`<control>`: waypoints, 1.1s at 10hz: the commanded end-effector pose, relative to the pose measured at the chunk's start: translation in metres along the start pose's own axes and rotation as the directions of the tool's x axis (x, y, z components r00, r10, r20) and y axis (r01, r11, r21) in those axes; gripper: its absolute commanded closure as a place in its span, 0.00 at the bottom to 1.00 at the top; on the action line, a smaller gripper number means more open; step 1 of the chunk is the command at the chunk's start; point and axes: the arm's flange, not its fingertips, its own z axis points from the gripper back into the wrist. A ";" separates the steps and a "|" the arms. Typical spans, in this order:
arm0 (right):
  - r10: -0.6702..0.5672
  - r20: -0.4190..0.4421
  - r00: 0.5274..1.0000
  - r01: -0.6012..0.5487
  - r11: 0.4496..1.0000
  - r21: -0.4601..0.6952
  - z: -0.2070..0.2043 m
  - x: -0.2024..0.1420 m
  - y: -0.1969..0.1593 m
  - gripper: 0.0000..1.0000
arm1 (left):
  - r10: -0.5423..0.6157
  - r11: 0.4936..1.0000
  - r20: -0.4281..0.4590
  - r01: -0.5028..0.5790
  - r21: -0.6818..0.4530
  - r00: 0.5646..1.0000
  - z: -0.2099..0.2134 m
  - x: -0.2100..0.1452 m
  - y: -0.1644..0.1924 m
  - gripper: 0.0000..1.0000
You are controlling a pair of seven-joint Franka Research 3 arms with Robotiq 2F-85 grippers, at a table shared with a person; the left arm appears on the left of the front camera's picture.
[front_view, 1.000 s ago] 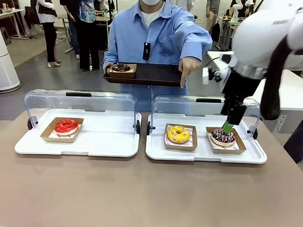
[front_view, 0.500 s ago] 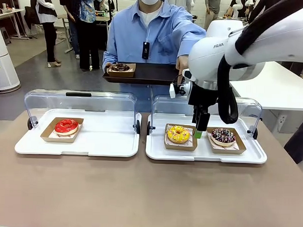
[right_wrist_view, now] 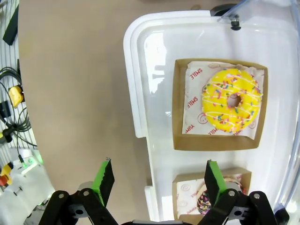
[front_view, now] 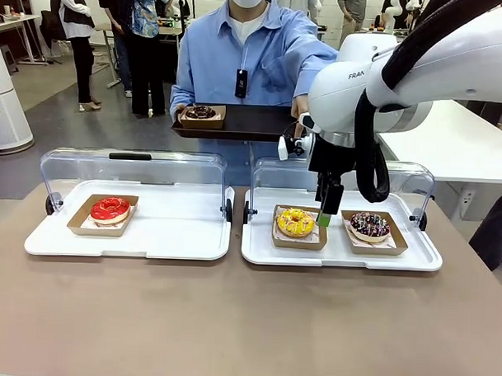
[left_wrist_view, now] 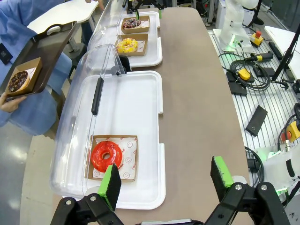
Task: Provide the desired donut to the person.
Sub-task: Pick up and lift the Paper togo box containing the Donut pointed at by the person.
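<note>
The person holds a dark tray carrying a chocolate donut. A yellow sprinkled donut and a chocolate sprinkled donut sit in cardboard boxes on the right white tray. My right gripper hangs open just above the gap between them, by the yellow donut's right edge. From the right wrist, the yellow donut lies ahead of the open gripper. A red donut lies ahead of my open left gripper.
The left white tray holds the red donut in its box. Both trays have clear lids raised at the back. Bare brown table fills the near side. Bystanders stand far behind.
My right arm has swung left from over the chocolate sprinkled donut to beside the yellow one. It now covers part of the person's pointing hand.
</note>
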 end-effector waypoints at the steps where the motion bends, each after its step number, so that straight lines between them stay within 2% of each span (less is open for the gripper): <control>1: -0.002 0.000 1.000 0.002 1.000 0.000 0.000 -0.001 -0.001 0.00 | 0.003 1.000 0.009 -0.003 0.010 1.000 0.001 0.001 0.000 0.00; 5: -0.071 -0.052 0.996 0.067 0.994 -0.089 -0.040 0.008 -0.007 0.00 | 0.003 1.000 0.009 -0.003 0.010 1.000 0.001 0.001 0.000 0.00; 9: -0.032 -0.052 0.998 0.030 0.999 -0.026 -0.069 0.005 -0.015 0.00 | 0.003 1.000 0.009 -0.003 0.010 1.000 0.001 0.001 0.000 0.00; 11: -0.052 -0.064 0.997 0.052 0.999 -0.016 -0.076 -0.004 -0.017 0.00 | 0.003 1.000 0.009 -0.003 0.010 1.000 0.001 0.001 0.000 0.00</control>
